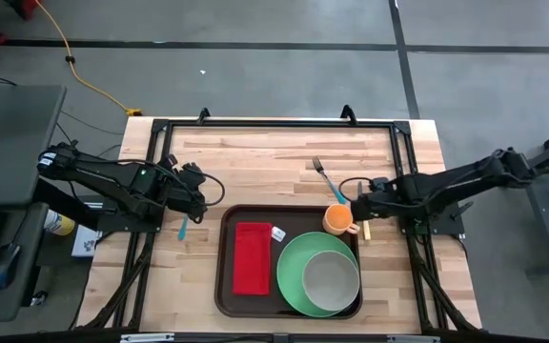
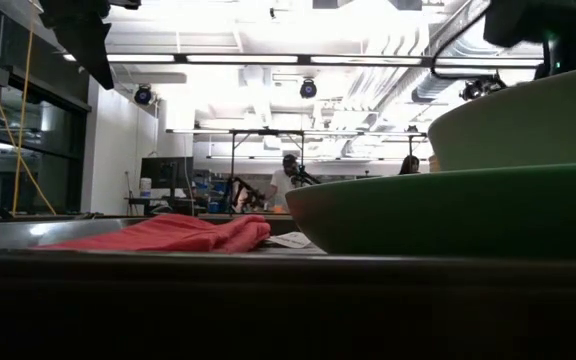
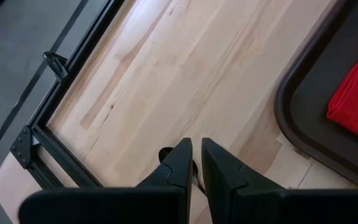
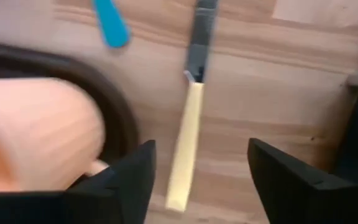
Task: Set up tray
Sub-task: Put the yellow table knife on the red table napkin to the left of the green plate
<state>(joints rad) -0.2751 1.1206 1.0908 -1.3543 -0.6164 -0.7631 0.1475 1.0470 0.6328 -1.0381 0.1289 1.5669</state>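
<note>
Right gripper [image 1: 362,211] is sitting just off the tray's right edge, next to the orange cup [image 1: 338,220], and its fingers are spread wide with nothing between them; in the right wrist view you can see the yellow-handled knife [image 4: 185,146] lying on the wood right in the gap between the fingers, so I'd guess that's the next thing up. Left gripper [image 1: 196,198] is parked over bare table near the tray's left side, fingers nearly together; there's something small and dark just under the tips in its wrist view, but I can't tell if it's actually pinching anything. The tray [image 1: 225,286] sits at the near middle of the table and it's already pretty loaded: red napkin [image 1: 251,257] laid flat on its left half, green plate [image 1: 294,272] on the right half with a grey-green bowl [image 1: 330,281] sitting in it, and a small white scrap [image 1: 279,232] between napkin and plate. The cup looks like it's right at the tray's top right corner, on or over the rim, hard to say which. Still off the tray as far as I can see: the knife, a fork with a blue handle [image 1: 324,176] on the wood beyond the cup, and a blue utensil [image 1: 183,227] lying by the left arm. So I'd call it roughly halfway, dishes in, cutlery left.
</note>
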